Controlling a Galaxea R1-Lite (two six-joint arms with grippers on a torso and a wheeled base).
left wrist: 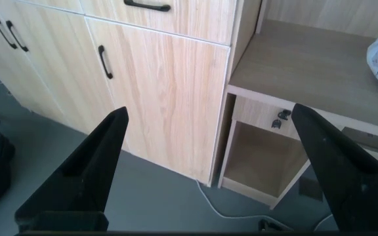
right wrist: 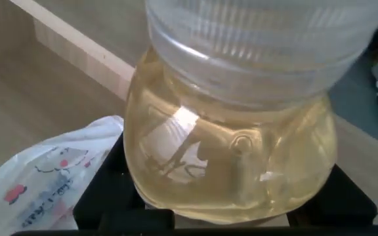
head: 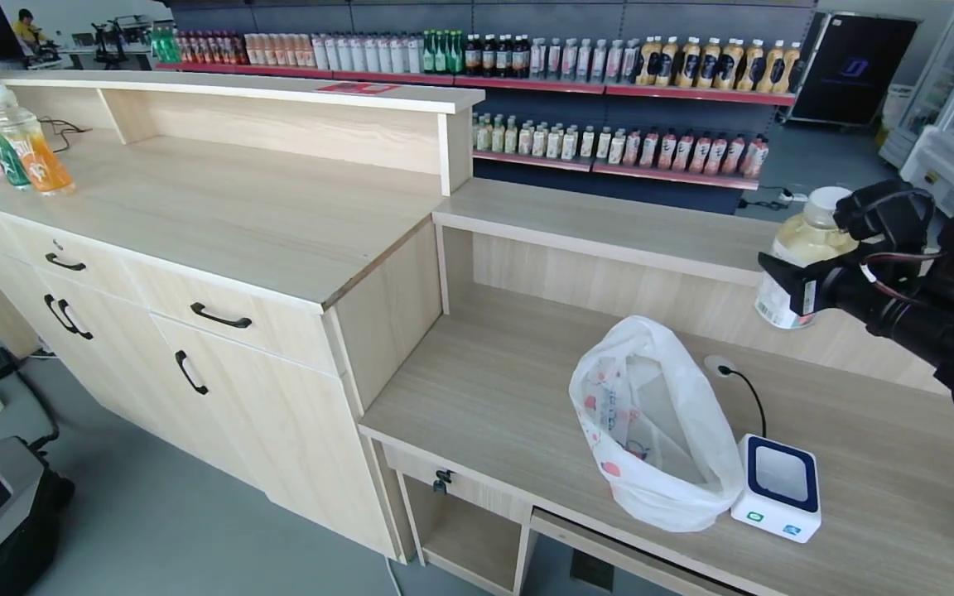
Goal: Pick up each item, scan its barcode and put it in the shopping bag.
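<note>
One bottle (head: 804,240) held by right pincer (head: 800,290) at frame right, above scanner (head: 778,487) and bag (head: 651,430) on worktop (head: 510,389), could slip since its body looks round and slick; left pincer (left wrist: 209,157) wide.

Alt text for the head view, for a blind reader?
The right gripper holds a bottle of pale yellow drink over a wooden counter, where an open white shopping bag stands beside a small white barcode scanner.

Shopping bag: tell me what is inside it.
The shopping bag stands open; only its own plastic shows inside, no item. Its bottom is hidden by its front wall.
</note>
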